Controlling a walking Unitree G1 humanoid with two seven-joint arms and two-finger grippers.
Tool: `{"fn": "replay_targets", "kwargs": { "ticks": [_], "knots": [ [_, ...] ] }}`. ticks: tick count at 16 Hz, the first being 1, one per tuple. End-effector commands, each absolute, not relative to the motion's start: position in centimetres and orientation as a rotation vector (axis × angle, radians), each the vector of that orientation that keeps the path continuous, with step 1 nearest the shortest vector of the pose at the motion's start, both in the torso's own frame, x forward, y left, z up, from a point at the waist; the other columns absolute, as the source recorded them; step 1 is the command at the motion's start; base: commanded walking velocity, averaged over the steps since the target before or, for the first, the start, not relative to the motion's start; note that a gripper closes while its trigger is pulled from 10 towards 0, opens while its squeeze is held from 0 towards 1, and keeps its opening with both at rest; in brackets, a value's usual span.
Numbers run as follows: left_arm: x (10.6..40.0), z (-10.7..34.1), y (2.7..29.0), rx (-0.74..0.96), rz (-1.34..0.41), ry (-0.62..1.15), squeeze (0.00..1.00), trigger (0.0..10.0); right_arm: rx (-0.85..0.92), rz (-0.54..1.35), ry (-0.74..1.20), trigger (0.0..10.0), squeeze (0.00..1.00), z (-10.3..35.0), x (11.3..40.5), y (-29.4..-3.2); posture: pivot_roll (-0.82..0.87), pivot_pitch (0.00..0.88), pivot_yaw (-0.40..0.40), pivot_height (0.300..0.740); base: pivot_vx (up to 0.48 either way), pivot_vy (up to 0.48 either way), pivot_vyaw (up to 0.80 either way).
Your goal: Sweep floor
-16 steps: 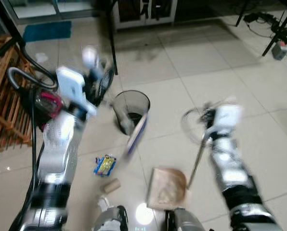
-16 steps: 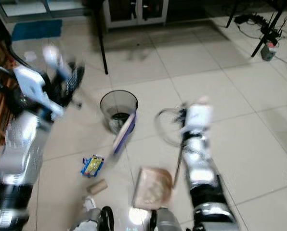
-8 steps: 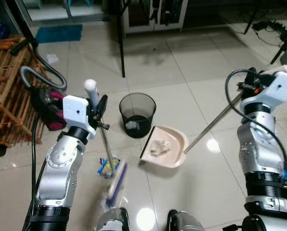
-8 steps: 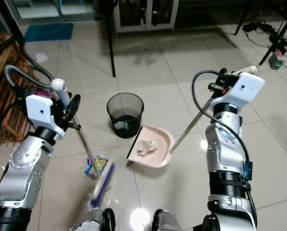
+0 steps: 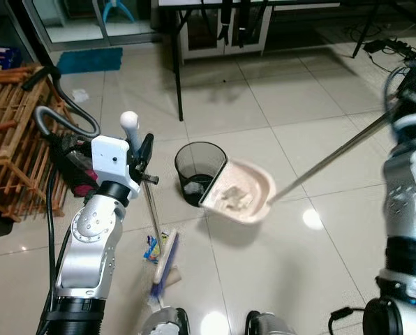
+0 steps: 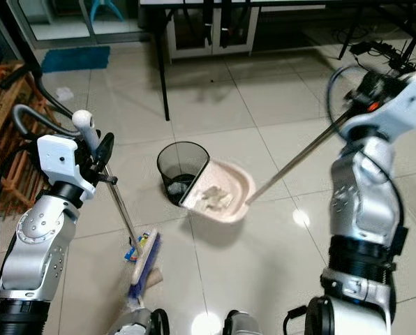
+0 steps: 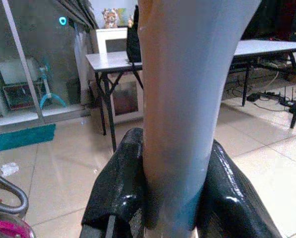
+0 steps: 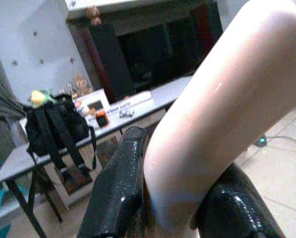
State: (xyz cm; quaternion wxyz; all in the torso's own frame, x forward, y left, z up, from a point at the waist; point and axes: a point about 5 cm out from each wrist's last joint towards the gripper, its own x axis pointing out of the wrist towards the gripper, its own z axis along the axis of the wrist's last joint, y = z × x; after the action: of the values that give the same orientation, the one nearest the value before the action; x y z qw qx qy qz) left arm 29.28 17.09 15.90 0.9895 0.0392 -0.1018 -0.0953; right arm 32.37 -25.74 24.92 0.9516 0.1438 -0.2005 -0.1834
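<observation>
A: Step? The right gripper [image 8: 170, 198] clamps the dustpan's handle; the dustpan [image 5: 239, 199], mid-frame, tilts at the bin [image 5: 197, 171].

B: Emptying, probably. The left gripper [image 7: 175, 198] grips the broom [image 5: 165, 262], lower left. Next: tip further.

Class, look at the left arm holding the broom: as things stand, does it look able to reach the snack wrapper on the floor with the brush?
Probably yes. The left tool grips the broom, whose brush already rests beside the snack wrapper, with nothing between them. The dustpan hangs by the bin, out of the way.
</observation>
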Motion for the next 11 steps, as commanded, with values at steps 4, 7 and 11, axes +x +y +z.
{"fn": "replay_targets", "kwargs": {
  "ticks": [4, 7, 11],
  "knots": [
    [29.2, 15.7, 16.7, 0.086, -0.175, -0.214, 0.0, 10.0, 0.317, -0.353, -0.493, 10.0, 0.0, 28.5, 31.9, -25.9, -0.04, 0.036, 0.031, 0.74, 0.354, 0.0, 0.0],
    [29.1, 15.2, 16.4, 0.093, -0.177, -0.201, 0.0, 10.0, 0.304, -0.34, -0.48, 10.0, 0.0, 28.7, 32.3, -25.6, -0.04, 0.034, 0.029, 0.74, 0.39, 0.0, 0.0],
    [29.1, 15.2, 16.3, 0.093, -0.18, -0.204, 0.0, 10.0, 0.308, -0.337, -0.479, 10.0, 0.0, 28.8, 32.3, -25.6, -0.04, 0.025, 0.03, 0.74, 0.423, 0.0, 0.0]
  ]
}}
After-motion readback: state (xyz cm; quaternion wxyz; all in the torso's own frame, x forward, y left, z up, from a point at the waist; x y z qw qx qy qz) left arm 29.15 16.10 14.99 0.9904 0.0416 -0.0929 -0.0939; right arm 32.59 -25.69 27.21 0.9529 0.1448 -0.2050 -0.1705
